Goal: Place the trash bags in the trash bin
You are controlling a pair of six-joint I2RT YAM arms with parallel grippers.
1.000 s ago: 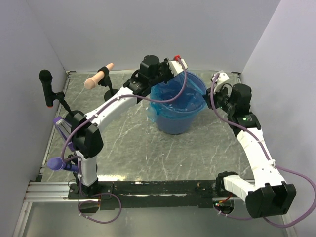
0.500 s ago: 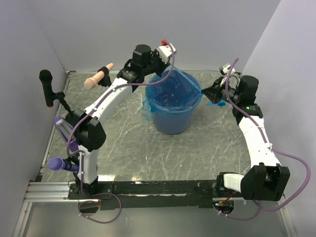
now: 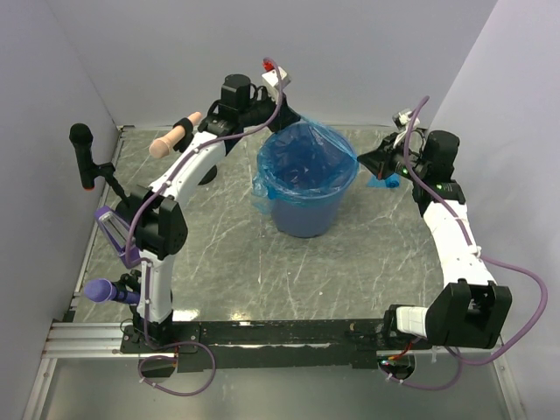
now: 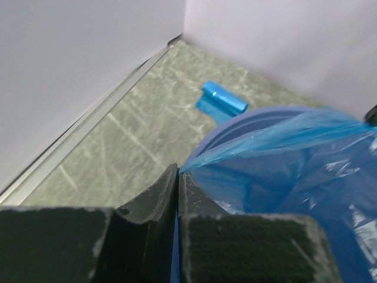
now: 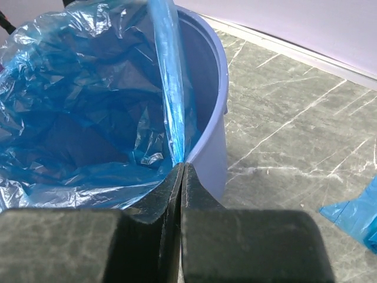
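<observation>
A thin blue trash bag lies inside the round blue trash bin at the table's middle, its film pulled up over the rim. My left gripper is at the bin's far-left rim, shut on one edge of the film; the jaws meet with blue plastic between them. My right gripper is at the right rim, shut on another edge of the bag, its tips just outside the bin wall. A small rolled blue trash bag lies on the table beyond the bin.
The blue roll sits on the table under my right wrist, near the right wall. At the left stand a black microphone, a beige handle on a stand and purple tools. White walls enclose the marble table.
My right gripper has swung in to the bin's right rim and shut on the bag's edge. My left gripper has drawn its edge slightly to the left, so the bag stretches over the bin's mouth.
</observation>
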